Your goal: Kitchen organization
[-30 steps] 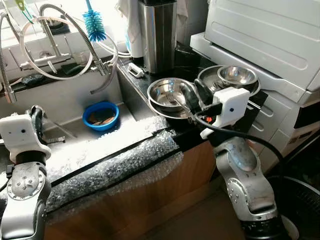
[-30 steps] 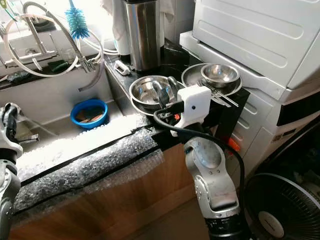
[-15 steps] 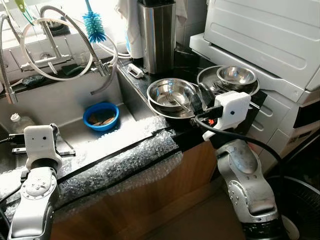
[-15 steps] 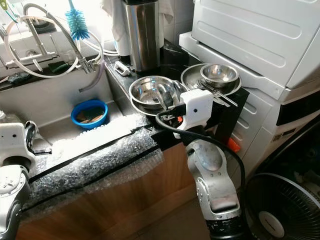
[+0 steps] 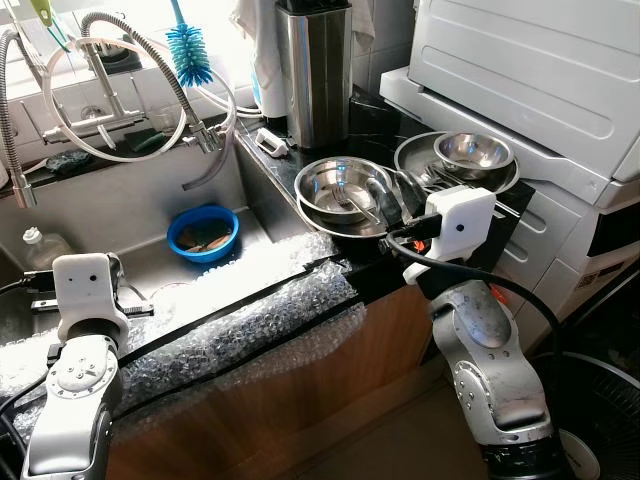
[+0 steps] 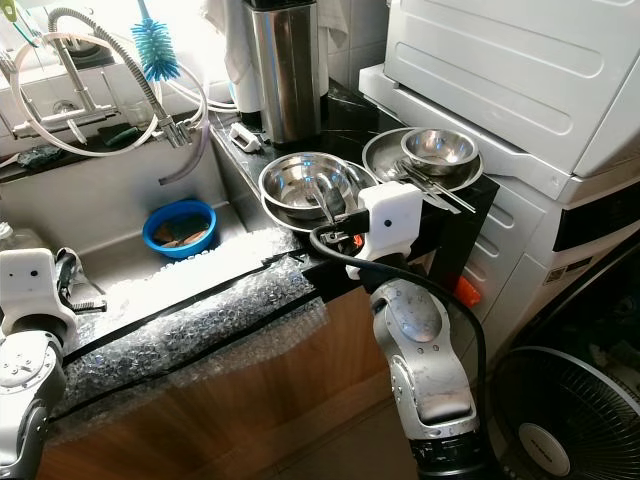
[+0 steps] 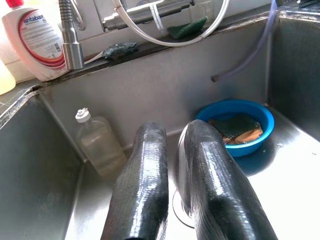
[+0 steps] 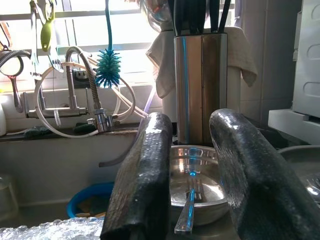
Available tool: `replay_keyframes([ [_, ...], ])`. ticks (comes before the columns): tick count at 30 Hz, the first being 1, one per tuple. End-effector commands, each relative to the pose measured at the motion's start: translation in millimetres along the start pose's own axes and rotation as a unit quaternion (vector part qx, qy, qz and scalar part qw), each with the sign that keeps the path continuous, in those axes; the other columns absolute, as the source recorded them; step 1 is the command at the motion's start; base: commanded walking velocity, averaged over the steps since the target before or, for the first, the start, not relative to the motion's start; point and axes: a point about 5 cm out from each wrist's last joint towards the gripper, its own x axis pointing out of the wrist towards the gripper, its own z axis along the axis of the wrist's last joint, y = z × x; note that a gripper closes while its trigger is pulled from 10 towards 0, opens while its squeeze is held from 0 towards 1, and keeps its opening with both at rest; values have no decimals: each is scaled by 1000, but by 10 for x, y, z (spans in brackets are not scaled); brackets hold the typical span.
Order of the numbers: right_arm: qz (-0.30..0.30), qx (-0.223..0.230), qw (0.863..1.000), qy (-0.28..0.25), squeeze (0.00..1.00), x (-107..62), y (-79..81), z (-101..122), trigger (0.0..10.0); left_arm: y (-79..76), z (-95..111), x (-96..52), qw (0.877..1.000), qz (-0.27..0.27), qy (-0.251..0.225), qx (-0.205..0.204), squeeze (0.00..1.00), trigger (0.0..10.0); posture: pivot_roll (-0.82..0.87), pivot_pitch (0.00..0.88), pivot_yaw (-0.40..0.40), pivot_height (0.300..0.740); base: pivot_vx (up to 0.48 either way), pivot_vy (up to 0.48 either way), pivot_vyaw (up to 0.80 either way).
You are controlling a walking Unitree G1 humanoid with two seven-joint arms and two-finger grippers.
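A wide steel bowl (image 5: 340,188) with a fork (image 8: 186,212) lying in it sits on the black counter. My right gripper (image 5: 392,203) hovers at the bowl's near rim, open, with nothing between its fingers (image 8: 145,175). Behind it, a steel plate (image 5: 415,160) carries a small steel bowl (image 5: 472,150) and some utensils. In the sink (image 5: 120,215) lies a blue bowl (image 7: 235,125) holding sponges. My left gripper (image 7: 172,165) hangs shut above the sink floor near the drain, holding a thin metal utensil.
A clear bottle (image 7: 97,145) stands in the sink's corner. A tall steel utensil holder (image 5: 315,70), a pull-out faucet with hoses (image 5: 130,90) and a blue bottle brush (image 5: 187,45) line the back. Bubble wrap (image 5: 250,320) covers the front edge. A white appliance (image 5: 540,70) stands on the right.
My left arm has lowered and turned a little over the sink. My right gripper has stayed at the wide bowl's near rim.
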Motion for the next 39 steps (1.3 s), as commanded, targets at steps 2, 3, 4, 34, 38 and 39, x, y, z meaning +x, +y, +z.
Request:
replay_keyframes([
  [2,4,1,1000,-4,0,22,17,8,10000,7,-59,-3,1000,6,20,5,1000,10000,-114,0,71,740,0,0,0],
  [3,5,1,1000,-3,0,23,17,7,10000,8,-57,-3,1000,7,19,1,1000,10000,-114,0,71,740,0,0,0],
  [4,6,0,1000,-3,0,26,18,7,10000,9,-44,0,1000,9,16,-4,1000,10000,-115,0,70,740,0,0,0],
  [34,27,-32,999,20,0,-57,173,-103,10000,-64,395,-79,986,10,-131,-102,0,10000,-125,7,68,740,0,0,0],
  [38,26,-43,998,41,0,11,165,-168,10000,-88,374,-86,987,5,-127,-99,0,10000,-123,12,68,740,0,0,0],
  [39,28,-41,998,40,0,28,175,-165,10000,-86,367,-87,987,5,-125,-99,0,10000,-123,12,68,740,0,0,0],
])
